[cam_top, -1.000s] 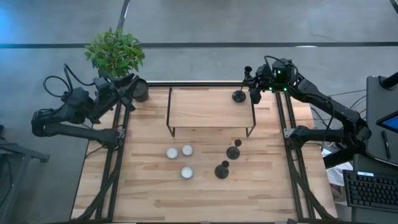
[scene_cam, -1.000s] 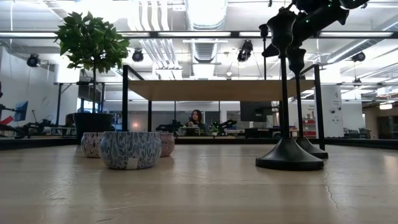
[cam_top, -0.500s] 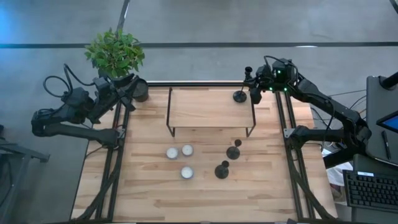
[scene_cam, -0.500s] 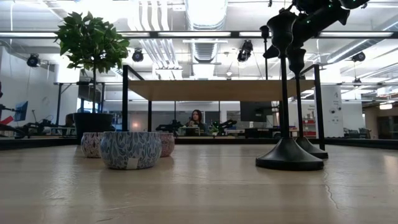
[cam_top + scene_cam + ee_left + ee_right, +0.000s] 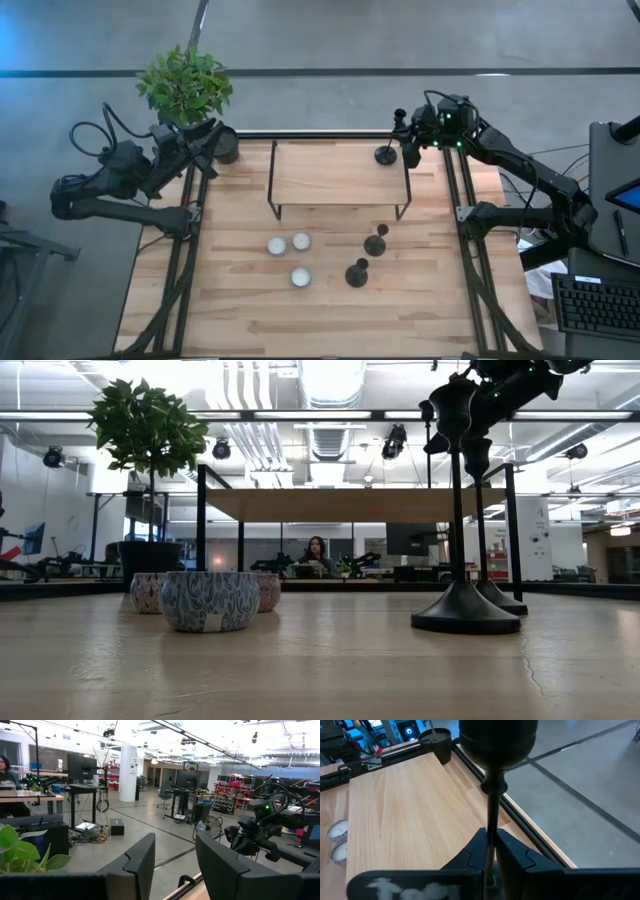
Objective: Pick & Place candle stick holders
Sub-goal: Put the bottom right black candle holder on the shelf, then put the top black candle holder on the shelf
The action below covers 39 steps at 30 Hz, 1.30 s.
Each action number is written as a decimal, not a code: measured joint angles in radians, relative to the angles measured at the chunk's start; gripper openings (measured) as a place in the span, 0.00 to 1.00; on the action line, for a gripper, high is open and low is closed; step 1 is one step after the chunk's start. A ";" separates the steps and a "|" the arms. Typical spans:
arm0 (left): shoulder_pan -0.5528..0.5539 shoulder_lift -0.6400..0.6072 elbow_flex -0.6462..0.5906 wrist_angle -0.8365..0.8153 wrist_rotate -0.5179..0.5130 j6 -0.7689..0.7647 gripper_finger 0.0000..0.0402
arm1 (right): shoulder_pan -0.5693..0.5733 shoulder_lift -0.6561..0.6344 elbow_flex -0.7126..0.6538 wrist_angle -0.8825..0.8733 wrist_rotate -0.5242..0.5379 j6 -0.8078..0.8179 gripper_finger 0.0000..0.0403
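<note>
My right gripper (image 5: 491, 851) is clamped on the stem of one holder (image 5: 386, 152) standing on the shelf (image 5: 335, 175) at its right rear corner, two holders (image 5: 375, 243) (image 5: 357, 272) stand on the table (image 5: 230, 300), my left gripper (image 5: 172, 865) waits parted by the plant (image 5: 186, 85)

- Bright, even light falls on the table (image 5: 230, 300) from above; shadows under the candles (image 5: 289, 243) are faint.
- Ceiling lights (image 5: 320, 380) glare white in the low view, leaving the plant (image 5: 148, 430) and holders (image 5: 465, 605) as dark silhouettes.
- The near tabletop is blurred there.
</note>
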 joint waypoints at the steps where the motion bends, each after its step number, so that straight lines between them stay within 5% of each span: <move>1: 0.000 0.000 0.000 0.000 0.000 0.000 0.37 | 0.000 0.000 0.000 -0.004 0.001 -0.001 0.08; 24: 0.000 0.000 0.000 0.000 0.000 0.000 0.37 | 0.000 0.001 -0.003 -0.004 0.003 -0.040 0.24; 39: 0.000 0.000 0.000 0.000 0.000 0.000 0.37 | -0.001 -0.047 -0.002 -0.053 0.056 -0.088 0.24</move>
